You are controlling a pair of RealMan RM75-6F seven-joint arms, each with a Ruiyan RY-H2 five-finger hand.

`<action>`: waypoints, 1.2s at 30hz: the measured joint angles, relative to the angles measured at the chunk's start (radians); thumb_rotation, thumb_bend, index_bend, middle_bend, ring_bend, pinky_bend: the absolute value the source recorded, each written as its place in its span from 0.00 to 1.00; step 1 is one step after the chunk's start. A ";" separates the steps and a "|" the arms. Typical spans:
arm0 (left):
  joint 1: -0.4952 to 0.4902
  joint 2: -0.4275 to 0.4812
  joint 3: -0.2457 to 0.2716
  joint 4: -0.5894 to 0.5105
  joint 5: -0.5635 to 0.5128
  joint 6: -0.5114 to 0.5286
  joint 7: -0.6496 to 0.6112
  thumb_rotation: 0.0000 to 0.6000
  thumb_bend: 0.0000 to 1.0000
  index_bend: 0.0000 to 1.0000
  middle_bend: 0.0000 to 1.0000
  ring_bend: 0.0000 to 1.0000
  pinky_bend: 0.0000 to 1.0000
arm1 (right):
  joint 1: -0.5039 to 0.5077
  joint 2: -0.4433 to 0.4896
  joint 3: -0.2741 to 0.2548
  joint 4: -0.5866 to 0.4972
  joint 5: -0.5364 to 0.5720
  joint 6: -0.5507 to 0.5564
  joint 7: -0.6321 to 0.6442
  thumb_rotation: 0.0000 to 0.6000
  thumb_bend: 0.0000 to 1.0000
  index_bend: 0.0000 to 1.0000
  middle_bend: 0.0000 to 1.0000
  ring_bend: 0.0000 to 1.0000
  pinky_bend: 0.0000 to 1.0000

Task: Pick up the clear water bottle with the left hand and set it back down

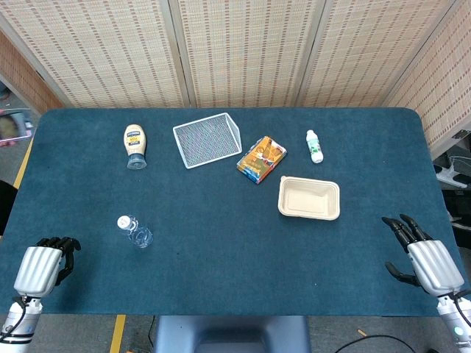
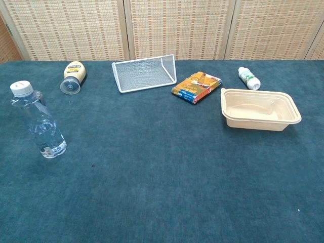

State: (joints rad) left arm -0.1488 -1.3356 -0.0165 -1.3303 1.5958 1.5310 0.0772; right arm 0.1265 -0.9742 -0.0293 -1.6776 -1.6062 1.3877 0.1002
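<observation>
The clear water bottle with a white cap stands upright on the blue table, left of centre toward the front; the chest view shows the bottle at its far left. My left hand hovers at the table's front-left corner, well short of the bottle, its fingers curled in around nothing. At the front-right corner my right hand holds nothing, fingers apart. Neither hand appears in the chest view.
A mayonnaise bottle lies at the back left. A white wire basket lies tipped beside an orange box. A beige tray sits right of centre, with a small white bottle lying behind it.
</observation>
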 measured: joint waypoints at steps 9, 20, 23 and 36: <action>0.007 -0.003 -0.011 0.004 -0.021 0.005 0.017 1.00 0.66 0.41 0.46 0.45 0.52 | -0.026 -0.026 0.014 0.011 0.000 0.061 -0.019 1.00 0.22 0.07 0.12 0.03 0.24; -0.012 0.011 -0.012 -0.065 -0.107 -0.137 0.007 1.00 0.38 0.00 0.00 0.00 0.23 | -0.030 -0.037 0.021 0.015 -0.003 0.072 -0.020 1.00 0.22 0.07 0.12 0.03 0.24; -0.019 0.003 -0.019 -0.074 -0.117 -0.145 -0.059 1.00 0.37 0.00 0.00 0.00 0.22 | -0.032 -0.036 0.014 0.018 -0.017 0.073 -0.020 1.00 0.22 0.07 0.12 0.03 0.24; -0.085 -0.093 -0.081 -0.114 -0.191 -0.259 -0.344 1.00 0.37 0.00 0.00 0.00 0.22 | -0.044 -0.022 0.005 0.028 -0.047 0.104 0.019 1.00 0.22 0.07 0.12 0.03 0.24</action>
State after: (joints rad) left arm -0.2340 -1.4282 -0.0978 -1.4442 1.4049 1.2723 -0.2670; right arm 0.0827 -0.9965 -0.0242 -1.6492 -1.6533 1.4913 0.1188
